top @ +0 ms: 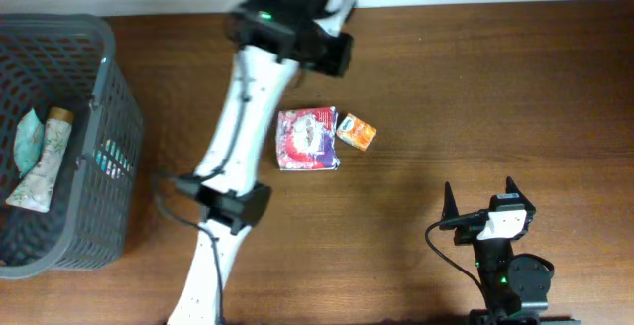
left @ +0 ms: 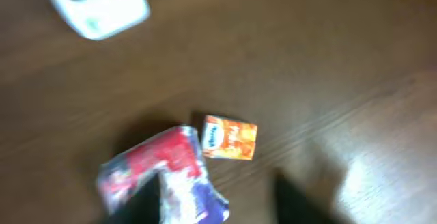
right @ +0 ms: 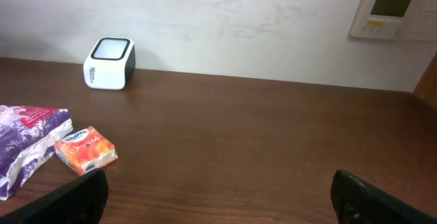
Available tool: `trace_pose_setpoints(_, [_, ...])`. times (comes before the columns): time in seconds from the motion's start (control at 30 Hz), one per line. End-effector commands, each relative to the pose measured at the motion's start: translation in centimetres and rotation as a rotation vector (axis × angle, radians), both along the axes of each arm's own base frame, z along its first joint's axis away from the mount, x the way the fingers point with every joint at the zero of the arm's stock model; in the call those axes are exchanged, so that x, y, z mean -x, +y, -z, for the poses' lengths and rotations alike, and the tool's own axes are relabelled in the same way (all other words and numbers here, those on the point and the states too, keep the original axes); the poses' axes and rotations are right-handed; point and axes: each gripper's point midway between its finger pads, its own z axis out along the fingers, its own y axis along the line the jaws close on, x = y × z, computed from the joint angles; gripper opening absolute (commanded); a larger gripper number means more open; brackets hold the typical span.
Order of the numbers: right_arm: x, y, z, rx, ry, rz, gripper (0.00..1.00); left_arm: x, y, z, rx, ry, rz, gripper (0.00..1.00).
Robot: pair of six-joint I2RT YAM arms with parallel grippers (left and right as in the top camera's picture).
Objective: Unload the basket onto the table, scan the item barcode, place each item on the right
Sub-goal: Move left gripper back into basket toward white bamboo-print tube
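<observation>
Item: pouch lies flat mid-table, box just beside it at its 3 o'clock; neither is held.
Left gripper: at the pouch's 12 o'clock, fingers apart, empty.
Right gripper: at 5 o'clock, spread wide, empty.
Scanner: by the wall, around 12 o'clock.
Progress: no scan appears under way; lifting an item and showing its barcode seem left.

Orange box logo blurred, nothing legible
</observation>
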Motion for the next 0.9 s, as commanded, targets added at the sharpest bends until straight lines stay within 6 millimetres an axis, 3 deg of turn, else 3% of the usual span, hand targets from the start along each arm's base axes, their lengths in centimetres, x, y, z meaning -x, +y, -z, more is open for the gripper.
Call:
trace_pose_setpoints(0.0, [0.0, 0.0, 0.3, -0.011, 0.005, 0.004, 0.99, 2.1, 7.6, -11.9, 0.080, -0.221, -0.091, 0.99])
trace_pose_setpoints(0.07, [0.0, 0.0, 0.3, -0.011, 0.005, 0.004, 0.99, 2.9, 10.8, -14.5, 0.086, -0.271, -0.150, 0.99])
trace_pose_setpoints(0.1, [0.0, 0.0, 0.3, -0.011, 0.006, 0.004, 0.99, 3.3, 13.8, -16.6, 0.094, -0.320, -0.209, 0.99])
trace_pose_setpoints(0.2, [0.0, 0.0, 0.3, -0.011, 0.005, 0.004, 0.99, 4.4, 21.8, -20.2, 0.087, -0.416, -0.389, 0.99])
trace_pose_setpoints(0.27, [0.0, 0.0, 0.3, -0.011, 0.006, 0.004, 0.99, 4.8, 26.6, -21.1, 0.063, -0.443, -0.505, 0.99])
trace_pose_setpoints(0.37, [0.0, 0.0, 0.3, -0.011, 0.006, 0.004, 0.99, 4.7, 32.7, -19.6, -0.005, -0.402, -0.663, 0.99])
trace_pose_setpoints(0.4, [0.0, 0.0, 0.3, -0.011, 0.006, 0.004, 0.99, 4.8, 36.3, -17.5, -0.062, -0.330, -0.759, 0.99])
trace_pose_setpoints(0.5, [0.0, 0.0, 0.3, -0.011, 0.006, 0.004, 0.99, 6.0, 43.4, -11.9, -0.153, -0.122, -1.040, 0.99])
trace_pose_setpoints(0.57, [0.0, 0.0, 0.3, -0.011, 0.005, 0.004, 0.99, 6.4, 46.2, -10.0, -0.182, -0.068, -1.100, 0.99])
trace_pose_setpoints(0.6, [0.0, 0.0, 0.3, -0.011, 0.005, 0.004, 0.99, 6.3, 49.0, -7.9, -0.211, -0.038, -1.114, 0.99])
trace_pose_setpoints(0.63, [0.0, 0.0, 0.3, -0.011, 0.006, 0.004, 0.99, 6.2, 50.2, -6.5, -0.238, -0.016, -1.090, 1.00])
trace_pose_setpoints(0.7, [0.0, 0.0, 0.3, -0.011, 0.006, 0.004, 0.99, 6.4, 52.5, -0.9, -0.312, 0.090, -0.985, 0.99])
trace_pose_setpoints(0.73, [0.0, 0.0, 0.3, -0.011, 0.005, 0.004, 0.99, 6.6, 52.7, 1.2, -0.339, 0.130, -0.920, 0.93])
trace_pose_setpoints(0.83, [0.0, 0.0, 0.3, -0.011, 0.005, 0.004, 0.99, 8.6, 53.2, 9.0, -0.454, 0.290, -0.760, 0.92])
trace_pose_setpoints(0.87, [0.0, 0.0, 0.3, -0.011, 0.005, 0.004, 0.99, 8.5, 53.3, 10.4, -0.475, 0.294, -0.706, 0.91])
